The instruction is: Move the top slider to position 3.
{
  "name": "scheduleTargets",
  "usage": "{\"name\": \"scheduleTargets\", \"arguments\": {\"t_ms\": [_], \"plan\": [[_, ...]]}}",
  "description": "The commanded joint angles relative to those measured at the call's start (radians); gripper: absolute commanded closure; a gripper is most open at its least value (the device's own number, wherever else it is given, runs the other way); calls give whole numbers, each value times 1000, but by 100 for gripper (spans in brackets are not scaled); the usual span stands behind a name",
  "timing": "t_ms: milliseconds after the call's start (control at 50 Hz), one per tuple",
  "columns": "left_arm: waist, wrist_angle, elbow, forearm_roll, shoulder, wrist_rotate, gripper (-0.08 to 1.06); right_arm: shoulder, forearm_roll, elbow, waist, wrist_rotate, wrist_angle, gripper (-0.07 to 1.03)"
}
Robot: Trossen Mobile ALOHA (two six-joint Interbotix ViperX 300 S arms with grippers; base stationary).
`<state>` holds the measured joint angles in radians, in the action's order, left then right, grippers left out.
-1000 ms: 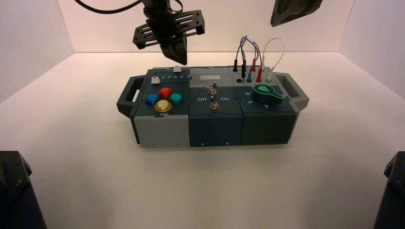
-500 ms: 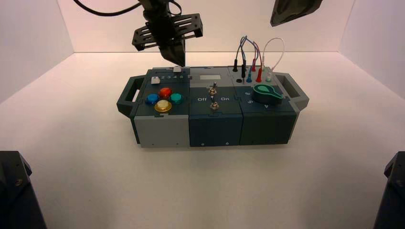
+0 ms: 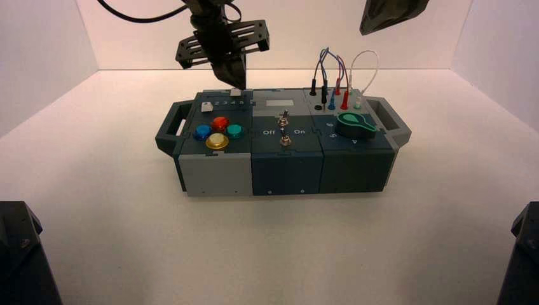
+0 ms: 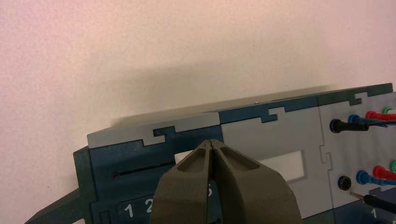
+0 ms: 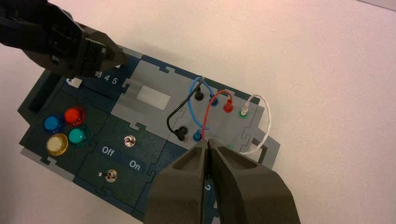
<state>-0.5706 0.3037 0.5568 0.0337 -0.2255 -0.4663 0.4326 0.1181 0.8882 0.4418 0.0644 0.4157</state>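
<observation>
The left arm's dark two-fingered gripper [image 3: 234, 77], fingertips pressed together and holding nothing, hovers over the box's rear left corner just above the top slider's tiny white cube knob [image 3: 236, 92], which sits at the far end of its track beside the printed digit row, so the step in hand is judged to be the approach, and the next move calls for lowering the tips against the knob and pushing it leftward to the small white digit 3 [image 3: 224, 102]. The high view shows knob and digits clear of the tool, whereas the left wrist view has them largely hidden behind its own fingers [image 4: 196, 177], showing only the slot and 1, 2. The right arm's dark gripper [image 5: 208, 141], likewise closed and empty, waits raised above the box's wired end
</observation>
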Motion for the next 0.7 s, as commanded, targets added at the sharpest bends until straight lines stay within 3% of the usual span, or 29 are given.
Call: {"name": "scheduleTargets", "arguments": {"t_ms": [20, 700], "plan": [[9, -3, -25, -2, 8, 5, 101, 17, 3, -25, 3, -2, -9, 99], [21, 6, -28, -3, 5, 21, 101, 21, 2, -25, 3, -2, -12, 99]]}}
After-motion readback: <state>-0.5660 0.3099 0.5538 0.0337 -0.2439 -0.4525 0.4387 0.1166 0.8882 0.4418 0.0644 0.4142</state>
